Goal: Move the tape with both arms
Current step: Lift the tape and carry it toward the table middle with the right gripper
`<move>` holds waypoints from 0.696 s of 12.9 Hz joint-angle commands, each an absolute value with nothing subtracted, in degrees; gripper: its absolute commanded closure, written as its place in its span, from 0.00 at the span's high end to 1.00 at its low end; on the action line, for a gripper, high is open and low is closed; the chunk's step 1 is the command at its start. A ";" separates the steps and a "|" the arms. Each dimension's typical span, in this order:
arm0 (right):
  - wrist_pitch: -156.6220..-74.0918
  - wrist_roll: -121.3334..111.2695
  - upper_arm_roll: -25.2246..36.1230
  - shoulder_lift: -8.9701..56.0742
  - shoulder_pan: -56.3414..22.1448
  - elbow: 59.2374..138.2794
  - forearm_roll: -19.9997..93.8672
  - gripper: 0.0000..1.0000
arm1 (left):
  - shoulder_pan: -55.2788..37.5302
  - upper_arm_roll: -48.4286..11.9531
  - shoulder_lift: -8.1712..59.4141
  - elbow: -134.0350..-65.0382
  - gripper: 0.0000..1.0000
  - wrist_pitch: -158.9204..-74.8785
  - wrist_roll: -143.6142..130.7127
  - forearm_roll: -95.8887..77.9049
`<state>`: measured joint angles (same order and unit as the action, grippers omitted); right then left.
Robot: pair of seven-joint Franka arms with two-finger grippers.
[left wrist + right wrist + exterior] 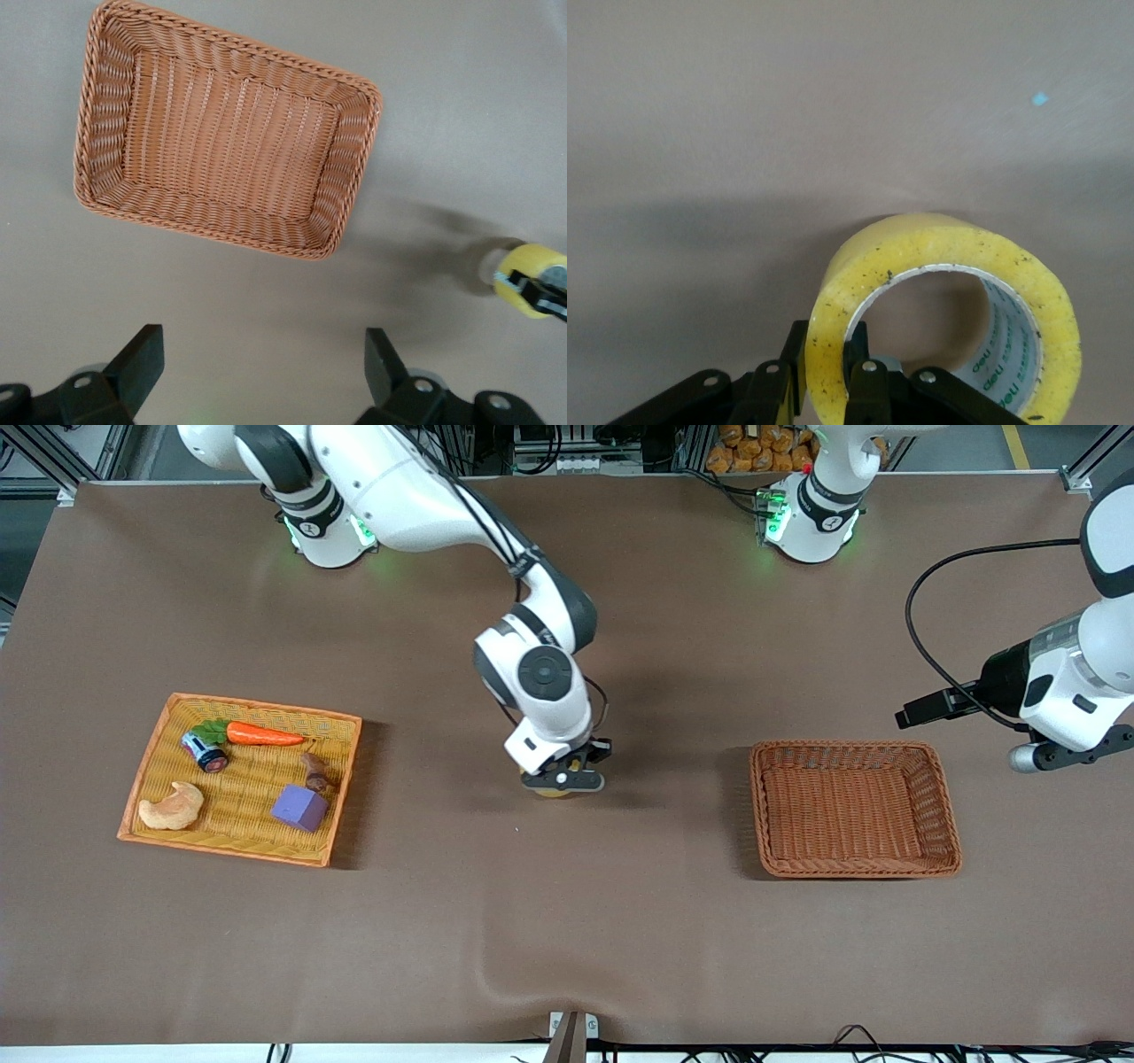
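The tape (939,257), a yellowish ring with a grey-white core, hangs roughly flat low over the middle of the table. My right gripper (826,345) is shut on its wall, one finger inside the ring and one outside. From the front, the right gripper (567,778) covers most of the tape (556,790). My left gripper (940,710) waits in the air beside the brown basket (850,868), toward the left arm's end of the table. In the left wrist view, the left gripper (264,354) stands open with nothing between its fingers (142,359). The tape (527,270) shows farther off.
The brown wicker basket (89,133) holds nothing. An orange wicker tray (239,850) toward the right arm's end holds a carrot (264,734), a purple cube (299,807), a tan pastry (172,808), a small can (205,751) and a brown piece (314,772).
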<state>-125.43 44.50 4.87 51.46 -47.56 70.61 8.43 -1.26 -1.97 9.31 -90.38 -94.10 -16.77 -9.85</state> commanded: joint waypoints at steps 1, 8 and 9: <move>-123.66 48.85 6.06 53.96 -49.38 66.44 7.30 0.07 | -3.24 -1.85 10.36 -90.18 1.00 -95.19 -20.03 -9.23; -105.95 38.95 8.00 42.74 -42.74 67.40 6.06 1.00 | -11.15 -1.85 16.69 -89.65 1.00 -100.10 -29.51 -4.06; -104.52 38.50 8.00 38.71 -41.06 70.37 6.06 1.00 | -13.16 -1.93 18.09 -89.65 1.00 -100.98 -32.05 -2.65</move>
